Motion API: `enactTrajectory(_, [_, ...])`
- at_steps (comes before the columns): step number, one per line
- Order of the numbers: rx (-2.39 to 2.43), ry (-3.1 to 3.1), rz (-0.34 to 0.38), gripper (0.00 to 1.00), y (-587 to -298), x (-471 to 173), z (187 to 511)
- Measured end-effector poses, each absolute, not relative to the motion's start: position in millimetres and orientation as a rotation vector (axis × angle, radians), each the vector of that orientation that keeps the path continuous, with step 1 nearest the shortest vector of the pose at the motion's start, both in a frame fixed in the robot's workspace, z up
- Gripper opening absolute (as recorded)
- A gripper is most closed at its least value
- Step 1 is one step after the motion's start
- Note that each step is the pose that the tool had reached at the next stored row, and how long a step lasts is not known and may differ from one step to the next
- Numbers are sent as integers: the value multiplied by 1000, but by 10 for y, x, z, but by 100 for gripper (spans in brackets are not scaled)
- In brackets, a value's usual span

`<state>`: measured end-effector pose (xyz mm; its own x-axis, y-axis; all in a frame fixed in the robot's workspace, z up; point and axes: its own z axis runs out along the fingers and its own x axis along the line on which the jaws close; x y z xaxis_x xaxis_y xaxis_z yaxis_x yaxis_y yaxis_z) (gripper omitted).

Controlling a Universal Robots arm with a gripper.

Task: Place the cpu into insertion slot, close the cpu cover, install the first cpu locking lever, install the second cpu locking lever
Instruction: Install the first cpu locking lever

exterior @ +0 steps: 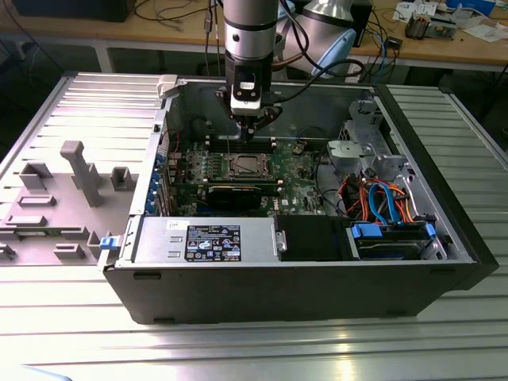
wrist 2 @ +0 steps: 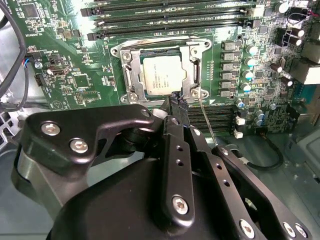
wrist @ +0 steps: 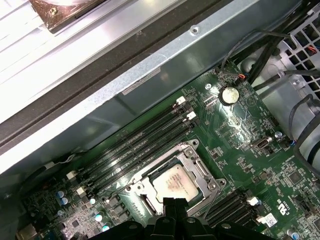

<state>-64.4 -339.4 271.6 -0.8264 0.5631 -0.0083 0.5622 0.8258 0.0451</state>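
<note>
Ribbed metal counter (exterior: pixel 254 349) runs along the front, and on it sits the opened computer case (exterior: pixel 278 278), its near wall closest to me. At the exterior view's left lies a grey panel (exterior: pixel 71 182) with plastic posts standing up from it. Next comes the grey power supply (exterior: pixel 159 238), wearing a dark label (exterior: pixel 213 242) of white print and small marks. Behind it the green motherboard (exterior: pixel 298 178) lies flat, open from above.

The cpu (wrist 2: pixel 160 74) sits in the insertion slot (wrist 2: pixel 124 54), fine lines of print across its silver top. The cpu cover (wrist 2: pixel 194 62) lies down around it, framing the chip in its window. The tool (wrist 2: pixel 176 102) hangs at the socket's corner, its fingers looking pressed together, though the tips are partly hidden. A thin locking lever (wrist 2: pixel 206 120) slants up just beside them. Long black memory slots (wrist 2: pixel 165 20) run close by, on the socket's side away from the tool. At the exterior view's right, blue and orange cables (exterior: pixel 381 198) crowd the drive bay.
</note>
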Motion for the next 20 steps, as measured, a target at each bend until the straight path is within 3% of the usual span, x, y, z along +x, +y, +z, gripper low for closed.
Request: enactTrajectory(20, [751, 3030, 66, 11, -3395, -665, 2755])
